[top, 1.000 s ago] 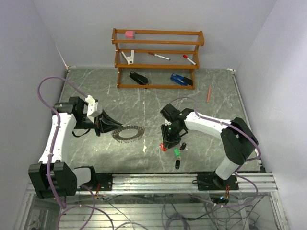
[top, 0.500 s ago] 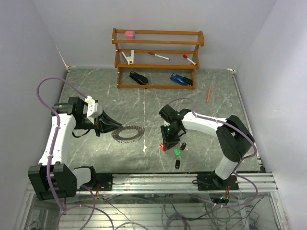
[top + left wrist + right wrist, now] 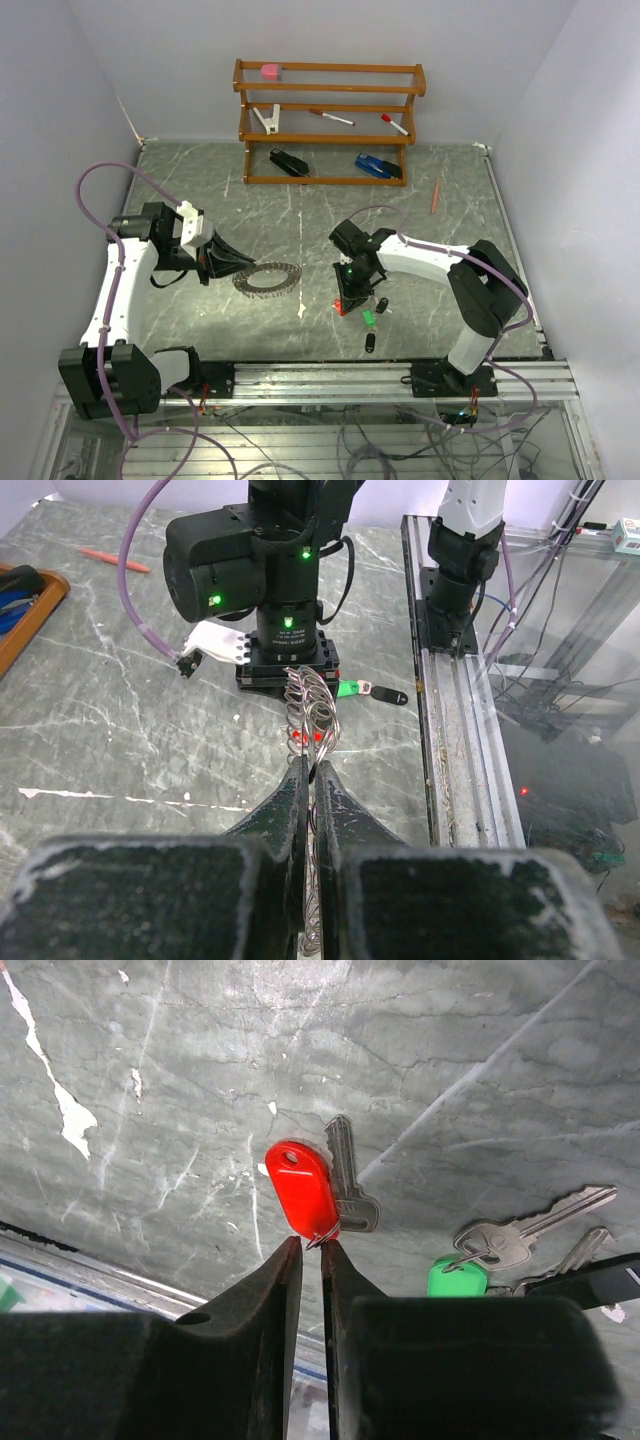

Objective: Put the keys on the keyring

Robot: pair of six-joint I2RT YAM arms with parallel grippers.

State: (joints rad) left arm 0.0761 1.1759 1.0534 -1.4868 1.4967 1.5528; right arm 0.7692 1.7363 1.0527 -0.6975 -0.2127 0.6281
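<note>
Left gripper [image 3: 312,770] is clamped on the keyring [image 3: 308,705] rim, left of tabletop [image 3: 300,200] centre. Right gripper [image 3: 310,1243], jaws narrow, is closing on the red key's ring toward the near edge. Green key [image 3: 456,1276] and black keys [image 3: 369,343] lie beside it.

Silvery keyring [image 3: 308,700], red key tag [image 3: 298,1200], green key tag [image 3: 458,1277], grey tabletop [image 3: 450,1060] (white-veined marble pattern), brown wooden rack [image 3: 340,89].

Above the table [image 3: 300,210], the keyring [image 3: 268,277] is found left of centre, its left edge caught between the fingers of the left gripper [image 3: 238,266]. The keys [image 3: 366,315] are clustered to its right, nearer the front edge, the leftmost under the right gripper [image 3: 345,303]. A rack [image 3: 330,125] is placed at the back edge, behind both.
</note>
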